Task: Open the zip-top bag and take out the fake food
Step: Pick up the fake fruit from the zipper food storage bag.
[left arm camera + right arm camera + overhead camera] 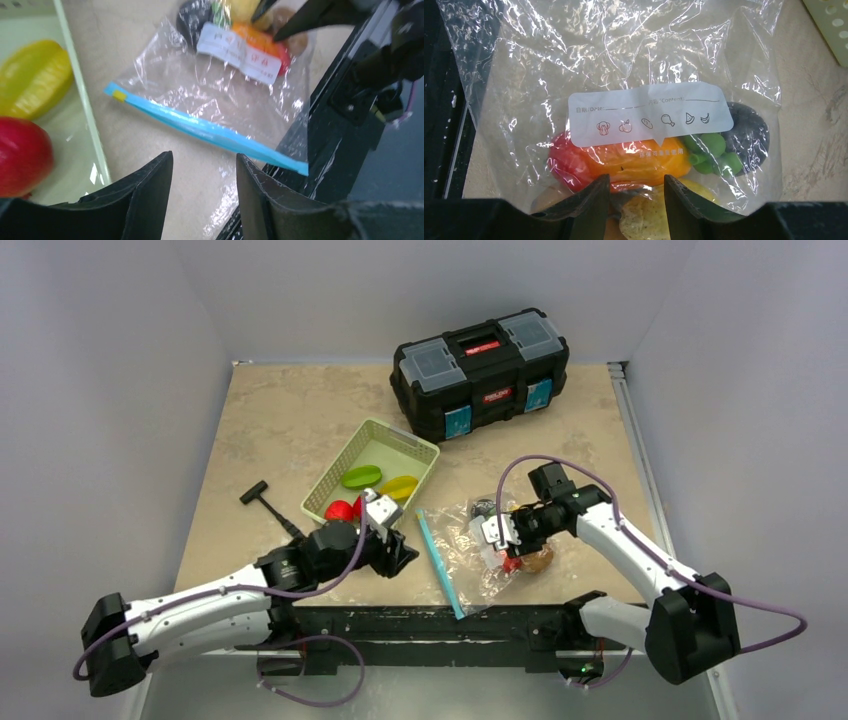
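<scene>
The left gripper [204, 157] is held with its fingers apart and nothing between them, low over the table [135, 150] just beside the pale green basket [82, 95]. It is aimed at the teal zip strip [200, 127]. The strip lies flat and appears sealed, so it is judged to be the next thing to be taken.

The right gripper [636, 180] is set at the opposite, closed end of the zip-top bag [624, 60], where the fake food [634, 167] is bunched under a white label [649, 117]. A narrow gap is seen between its fingers, with the filled film bulging into it; whether the film is pinched cannot be told. That end is probably pinned so that the bag is anchored while the strip is pulled.

The bag is laid flat on the table between the two arms, with its strip edge turned toward the left arm and one corner over the black base rail [340, 115]. A yellow piece [32, 75] and a red piece [20, 155] are seen in the basket, which is judged to be the receiving place.
</scene>
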